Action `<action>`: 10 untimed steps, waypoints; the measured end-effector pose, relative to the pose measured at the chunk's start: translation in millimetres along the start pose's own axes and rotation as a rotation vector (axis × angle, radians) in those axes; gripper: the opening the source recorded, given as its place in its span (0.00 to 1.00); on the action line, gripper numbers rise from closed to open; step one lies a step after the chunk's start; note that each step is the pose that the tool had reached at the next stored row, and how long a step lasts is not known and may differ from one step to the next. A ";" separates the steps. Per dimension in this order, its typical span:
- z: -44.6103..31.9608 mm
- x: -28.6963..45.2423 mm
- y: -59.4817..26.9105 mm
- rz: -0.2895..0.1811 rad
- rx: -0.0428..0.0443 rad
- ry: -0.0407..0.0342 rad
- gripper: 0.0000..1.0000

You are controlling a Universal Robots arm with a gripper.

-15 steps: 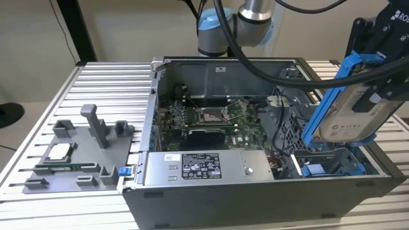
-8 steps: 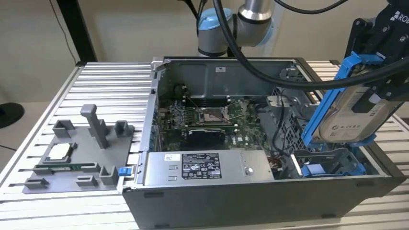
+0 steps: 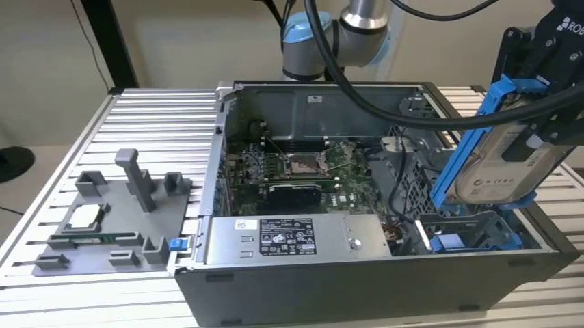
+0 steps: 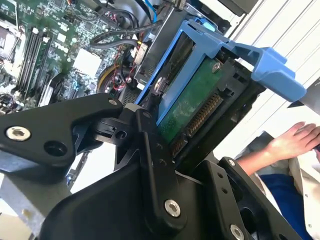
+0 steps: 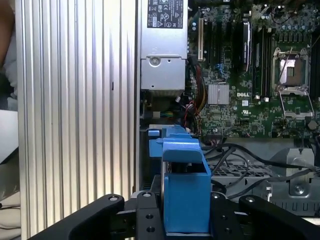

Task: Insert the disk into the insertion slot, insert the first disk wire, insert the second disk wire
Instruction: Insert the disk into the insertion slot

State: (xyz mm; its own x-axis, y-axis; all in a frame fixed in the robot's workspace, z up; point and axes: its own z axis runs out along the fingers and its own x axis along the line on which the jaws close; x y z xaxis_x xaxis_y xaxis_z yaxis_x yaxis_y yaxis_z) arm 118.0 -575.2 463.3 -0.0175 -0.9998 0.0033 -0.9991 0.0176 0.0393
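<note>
gripper (image 3: 540,133) clamped tight on the disk (image 3: 497,171); in the exterior view disk hangs tilted, approx 7 o'clock off the gripper; insertion slot (image 3: 467,236) just below at 6 o'clock, disk not in yet

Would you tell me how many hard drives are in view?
1: the disk, held tilted by the claw above the insertion slot; others may be hidden inside the case.
</note>
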 end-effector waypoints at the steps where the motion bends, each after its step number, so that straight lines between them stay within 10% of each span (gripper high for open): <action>1: 1.2 0.0 -0.1 0.000 0.0000 0.0000 0.00; 10: 8.6 -0.1 -4.4 0.000 -0.0001 -0.0013 0.00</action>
State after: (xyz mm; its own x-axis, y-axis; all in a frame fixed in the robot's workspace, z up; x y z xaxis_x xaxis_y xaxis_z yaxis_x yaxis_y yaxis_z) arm 122.0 -575.1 454.6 -0.0175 -0.9998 0.0020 -0.9991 0.0176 0.0394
